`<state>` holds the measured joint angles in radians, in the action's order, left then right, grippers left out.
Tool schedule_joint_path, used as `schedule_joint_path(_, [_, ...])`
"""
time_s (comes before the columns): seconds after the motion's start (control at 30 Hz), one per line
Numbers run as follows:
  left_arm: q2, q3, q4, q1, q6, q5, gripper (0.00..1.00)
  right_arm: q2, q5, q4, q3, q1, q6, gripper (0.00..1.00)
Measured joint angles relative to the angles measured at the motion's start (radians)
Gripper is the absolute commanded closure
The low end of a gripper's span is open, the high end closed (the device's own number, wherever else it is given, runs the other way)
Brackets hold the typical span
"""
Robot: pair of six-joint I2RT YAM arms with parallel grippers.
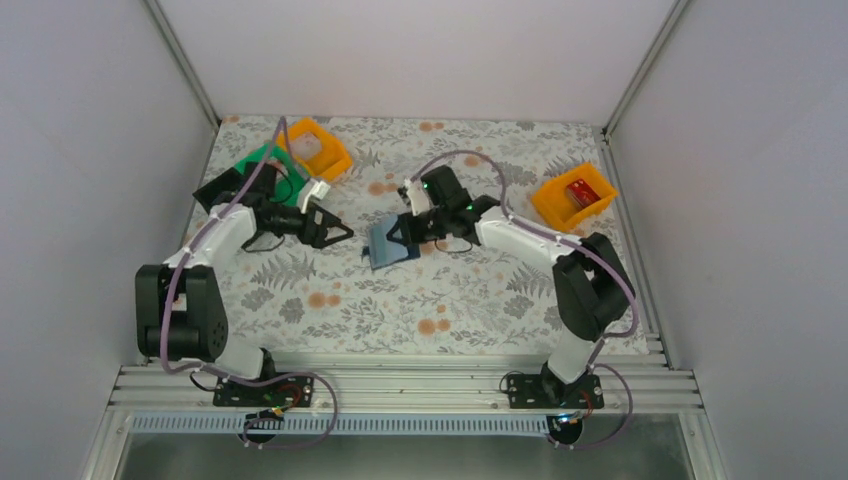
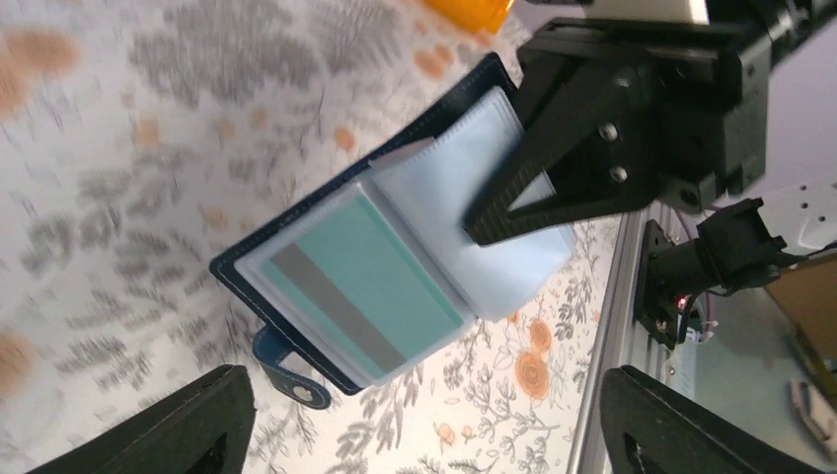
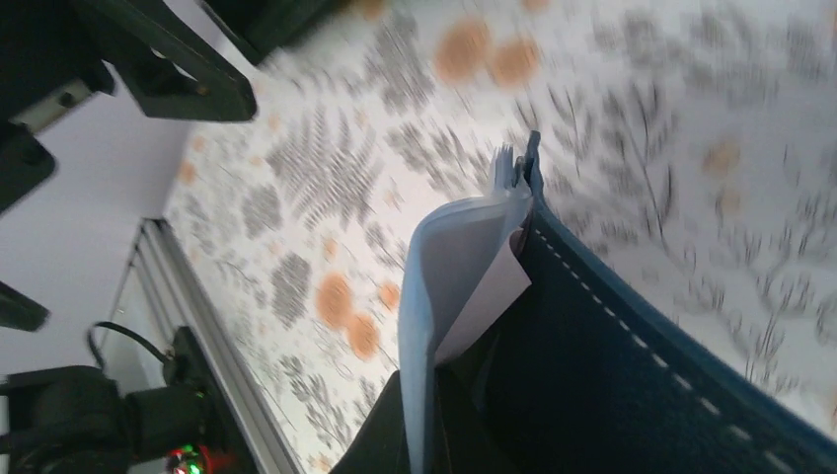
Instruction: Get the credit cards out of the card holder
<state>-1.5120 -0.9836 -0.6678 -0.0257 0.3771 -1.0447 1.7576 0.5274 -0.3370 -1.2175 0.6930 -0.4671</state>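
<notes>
**Top external view.** The card holder [image 1: 392, 250] is held open above the middle of the flower-patterned desk [image 1: 450, 310], between the two arms. The right gripper [image 1: 400, 236] is closed on the holder's far edge. The left gripper [image 1: 335, 232] hovers just beside the holder on its left, fingers spread and holding nothing. An orange bin [image 1: 318, 148] and a green bin [image 1: 262, 165] stand behind the left arm. A second orange bin [image 1: 572, 197] stands well apart at the right.

**Left wrist view.** The holder's navy cover frames clear sleeves. The nearest sleeve holds one of the credit cards [image 2: 360, 286], teal with a grey stripe and fully seated. The right fingers [image 2: 513, 197] are closed on the pale blue sleeve leaves, lifting them off the teal card's page. The left fingers [image 2: 158, 434] stand wide apart at the lower corners, short of the holder.

**Right wrist view.** The pale leaves [image 3: 454, 267] rise pinched beside the navy cover [image 3: 642, 355].

**Step in hand.** This is judged to be the holding step: the holder is up in the air, open, and no card is drawn yet. The next move calls for the left fingers to close on the teal card's exposed edge and slide it along the sleeve. The holder could fall if the right grip slips.
</notes>
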Motion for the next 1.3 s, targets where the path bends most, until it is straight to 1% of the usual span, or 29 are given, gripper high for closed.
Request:
schedule_joint_path(0.03, [0.017, -0.029, -0.029, 0.006, 0.023, -0.01, 0.02, -0.012, 0.011, -0.002, -0.02, -0.01, 0.016, 0.96])
schedule_joint_path(0.07, [0.029, -0.061, -0.06, 0.012, 0.047, -0.017, 0.0, -0.024, 0.021, -0.002, -0.045, -0.018, 0.032, 0.96])
schedule_joint_path(0.13, [0.04, -0.123, -0.122, 0.024, 0.091, -0.03, 0.0, -0.046, 0.038, -0.007, -0.097, -0.031, 0.066, 0.96])
schedule_joint_path(0.27, [0.042, -0.217, -0.201, 0.03, 0.132, -0.057, 0.0, -0.106, 0.087, -0.026, -0.204, -0.036, 0.133, 0.96])
schedule_joint_path(0.4, [0.047, -0.29, -0.229, 0.024, 0.134, -0.069, 0.0, -0.166, 0.14, -0.048, -0.314, -0.036, 0.21, 0.96])
schedule_joint_path(0.53, [0.051, -0.355, -0.25, 0.024, 0.15, -0.108, 0.0, -0.218, 0.212, -0.049, -0.366, -0.036, 0.28, 0.96])
schedule_joint_path(0.63, [0.051, -0.418, -0.346, 0.021, 0.257, -0.171, 0.0, -0.238, 0.256, -0.053, -0.392, -0.036, 0.323, 0.96])
schedule_joint_path(0.73, [0.051, -0.469, -0.417, 0.012, 0.342, -0.234, 0.06, -0.238, 0.285, -0.056, -0.406, -0.036, 0.35, 0.96])
schedule_joint_path(0.77, [0.051, -0.476, -0.428, 0.008, 0.354, -0.25, 0.1, -0.238, 0.293, -0.057, -0.407, -0.036, 0.357, 0.96])
schedule_joint_path(1.03, [0.035, -0.58, -0.594, -0.017, 0.517, -0.345, 0.93, -0.238, 0.314, -0.089, -0.415, -0.036, 0.409, 0.96])
schedule_joint_path(1.07, [0.035, -0.584, -0.612, -0.017, 0.539, -0.36, 0.97, -0.237, 0.31, -0.095, -0.42, -0.036, 0.413, 0.96])
schedule_joint_path(1.13, [0.035, -0.581, -0.638, -0.016, 0.563, -0.376, 0.98, -0.236, 0.29, -0.108, -0.43, -0.036, 0.417, 0.96])
schedule_joint_path(1.17, [0.035, -0.579, -0.646, -0.015, 0.569, -0.379, 0.97, -0.235, 0.276, -0.116, -0.434, -0.037, 0.417, 0.9])
schedule_joint_path(1.23, [0.035, -0.576, -0.657, -0.013, 0.573, -0.378, 0.98, -0.23, 0.234, -0.131, -0.442, -0.041, 0.414, 0.63])
schedule_joint_path(1.27, [0.035, -0.574, -0.659, -0.013, 0.573, -0.372, 0.98, -0.228, 0.2, -0.142, -0.444, -0.042, 0.403, 0.47])
schedule_joint_path(1.3, [0.035, -0.57, -0.657, -0.013, 0.565, -0.36, 0.98, -0.226, 0.172, -0.149, -0.446, -0.043, 0.393, 0.35])
